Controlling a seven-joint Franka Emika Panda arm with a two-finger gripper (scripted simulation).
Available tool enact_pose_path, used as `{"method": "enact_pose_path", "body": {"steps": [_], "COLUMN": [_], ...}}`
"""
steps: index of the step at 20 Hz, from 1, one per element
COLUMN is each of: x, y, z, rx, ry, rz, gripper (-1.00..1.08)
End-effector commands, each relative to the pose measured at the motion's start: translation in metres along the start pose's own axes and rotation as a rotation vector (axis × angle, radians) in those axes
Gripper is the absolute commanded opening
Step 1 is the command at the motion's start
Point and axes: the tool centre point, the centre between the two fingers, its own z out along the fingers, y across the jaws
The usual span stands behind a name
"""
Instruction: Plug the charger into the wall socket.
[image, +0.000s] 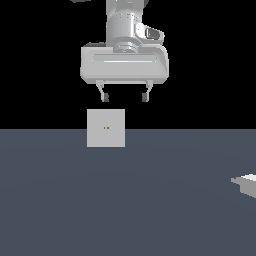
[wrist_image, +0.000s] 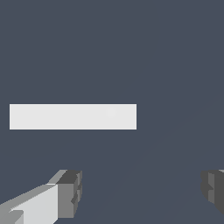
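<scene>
The wall socket (image: 106, 128) is a light-grey square plate with two tiny orange dots at its centre, standing upright at the far edge of the dark floor. In the wrist view the wall socket (wrist_image: 72, 117) shows edge-on as a pale flat bar. My gripper (image: 125, 96) hangs above the socket and a little toward the exterior view's right, open, with nothing between its fingers (wrist_image: 70, 192). The charger (image: 246, 183), a small off-white stepped block, lies on the floor at the exterior view's right edge, partly cut off and far from the gripper.
A dark blue-grey floor (image: 125, 200) fills the lower half of the exterior view, with black background behind it.
</scene>
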Motion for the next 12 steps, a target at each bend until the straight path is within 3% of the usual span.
{"method": "enact_pose_path", "body": {"steps": [1, 12], "x": [0.0, -0.017], "y": [0.0, 0.018], "z": [0.0, 0.011], "rx": [0.0, 0.001], "ry": [0.0, 0.004], "rz": [0.0, -0.042], "gripper": [1.0, 1.0]}}
